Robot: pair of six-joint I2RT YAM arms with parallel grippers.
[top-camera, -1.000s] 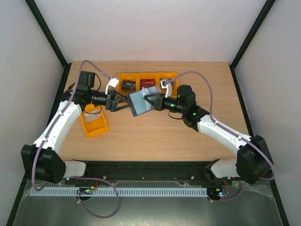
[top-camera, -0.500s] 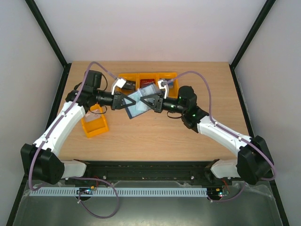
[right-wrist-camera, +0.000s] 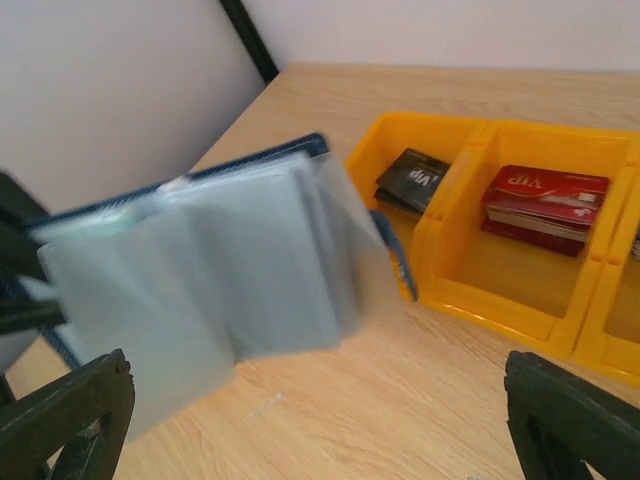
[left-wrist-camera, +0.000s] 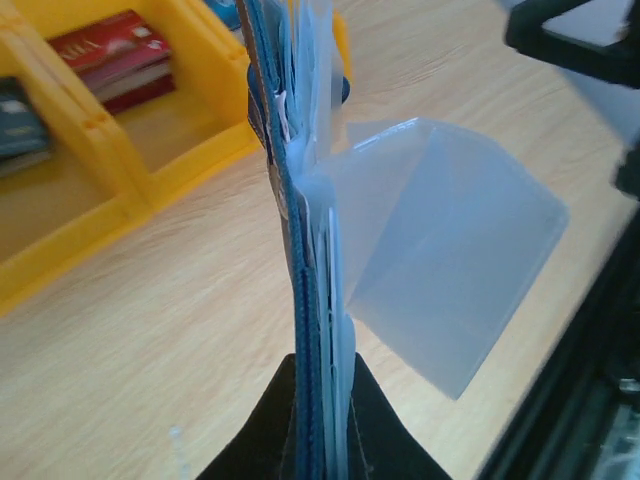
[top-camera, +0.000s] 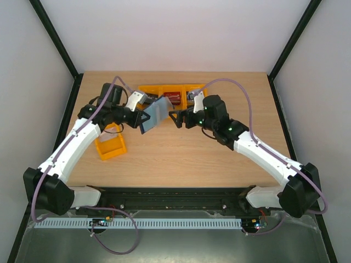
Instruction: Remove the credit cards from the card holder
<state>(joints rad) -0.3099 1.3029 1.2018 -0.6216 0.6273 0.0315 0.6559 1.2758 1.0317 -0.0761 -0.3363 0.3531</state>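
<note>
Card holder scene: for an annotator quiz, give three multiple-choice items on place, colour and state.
1. Where is the card holder? A) in the orange bin B) clamped in the left end effector C) in the right end effector
2. Colour of the cards beside the black stack in that bin? A) red B) green C) white
3. The right end effector is: A) open, holding nothing B) shut on the holder C) shut on a card
Answers: B, its fingers pinch the holder; A, red stack there; A, fingers wide apart.
</note>
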